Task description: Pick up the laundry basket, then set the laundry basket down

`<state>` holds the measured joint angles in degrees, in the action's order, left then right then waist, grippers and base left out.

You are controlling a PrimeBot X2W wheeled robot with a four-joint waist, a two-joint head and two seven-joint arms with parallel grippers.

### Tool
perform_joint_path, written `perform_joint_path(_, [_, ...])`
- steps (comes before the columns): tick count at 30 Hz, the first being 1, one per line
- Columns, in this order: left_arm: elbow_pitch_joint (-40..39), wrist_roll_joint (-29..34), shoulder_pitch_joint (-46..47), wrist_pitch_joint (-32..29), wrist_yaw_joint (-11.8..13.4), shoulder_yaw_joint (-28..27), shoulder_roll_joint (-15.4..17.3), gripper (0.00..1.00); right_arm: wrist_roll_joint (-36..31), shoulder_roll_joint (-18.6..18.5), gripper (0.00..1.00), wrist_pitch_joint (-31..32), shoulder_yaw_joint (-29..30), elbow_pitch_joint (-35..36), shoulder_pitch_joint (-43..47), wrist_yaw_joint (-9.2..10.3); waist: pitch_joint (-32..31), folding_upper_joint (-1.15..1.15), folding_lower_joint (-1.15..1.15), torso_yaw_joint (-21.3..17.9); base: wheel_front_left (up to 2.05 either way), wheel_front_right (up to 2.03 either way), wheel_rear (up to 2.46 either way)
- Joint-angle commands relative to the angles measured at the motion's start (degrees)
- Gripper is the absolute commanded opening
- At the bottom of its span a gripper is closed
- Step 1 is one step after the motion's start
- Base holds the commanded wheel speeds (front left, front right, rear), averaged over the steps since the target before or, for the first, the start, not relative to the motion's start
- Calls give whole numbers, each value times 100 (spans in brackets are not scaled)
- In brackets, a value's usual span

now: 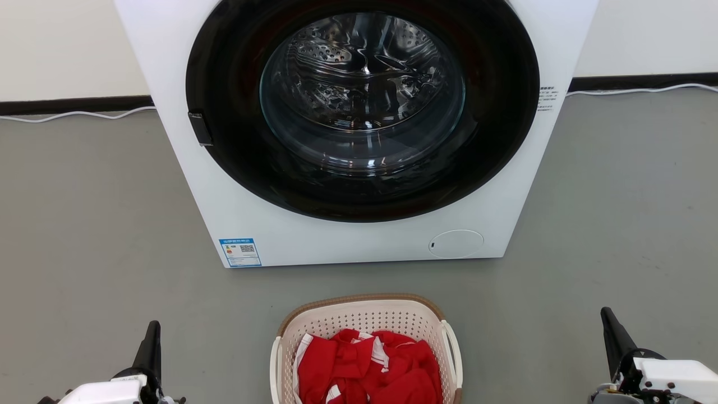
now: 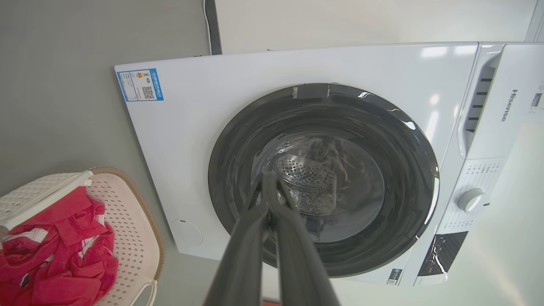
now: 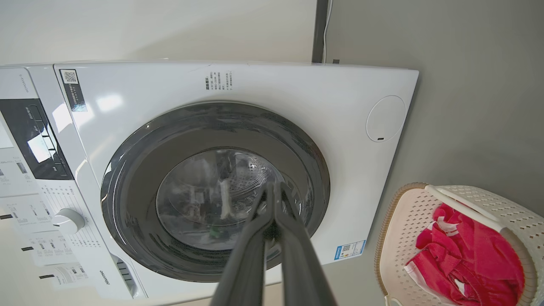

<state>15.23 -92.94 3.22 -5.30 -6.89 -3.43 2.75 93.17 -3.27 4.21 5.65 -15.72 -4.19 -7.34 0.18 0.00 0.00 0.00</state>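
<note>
Left end effector [image 1: 153,328]: fingers pressed together, clenched on nothing, pointing toward the washing machine [image 1: 359,241]. Right end effector [image 1: 608,320]: likewise clenched and empty, same heading. Laundry basket [image 1: 359,301]: upright on the grey floor [image 1: 84,224], mouth up, between the two end effectors and apart from both. One white handle [image 1: 276,365] faces the left end effector, the other the right. Its brown-rimmed far end faces the washing machine, with bare floor between them. Its near end is cut off, so the long axis cannot be told. Contents: crumpled red garments [image 1: 364,370] with white stripes.
</note>
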Motion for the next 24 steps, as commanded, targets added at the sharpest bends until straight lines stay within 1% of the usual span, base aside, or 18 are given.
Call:
perform_joint_path(1, [-123, -23, 286, -22, -59, -188, 101, 0, 48, -90, 0, 84, -91, 180, -183, -14, 0, 0, 0, 0, 0, 0, 0])
perform_joint_path(24, [-122, 6, 289, -49, -59, -222, 77, 0, 8, -56, 0, 122, -44, 177, -187, -14, 0, 0, 0, 0, 0, 0, 0])
